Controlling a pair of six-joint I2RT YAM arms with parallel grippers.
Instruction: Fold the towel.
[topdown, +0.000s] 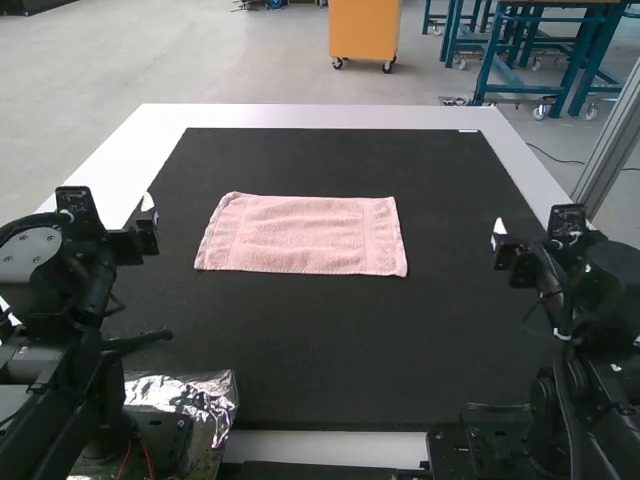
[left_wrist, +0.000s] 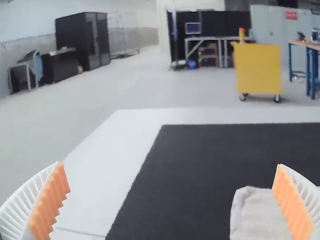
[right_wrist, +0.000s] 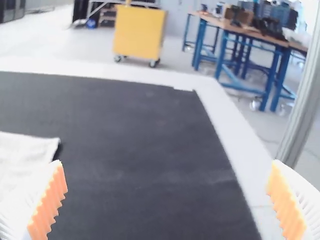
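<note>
The pink oblong terry towel (topdown: 305, 235) lay flat on the black rectangular mat (topdown: 330, 350) over the white tabletop (topdown: 330, 116). The ribbed white left pincer (left_wrist: 170, 164) and matching right pincer (right_wrist: 167, 161) were spread, empty. Gripping seemingly came first, calling for both to descend to the towel's corners.

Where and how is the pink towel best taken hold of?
Probably at the two corners of the long edge nearest the arms' bases: the left gripper coming in low from the left, the right gripper from the right, each pinching a corner. The towel lies flat and wide between them, with no raised ridge, so its edges look easiest to get under.
</note>
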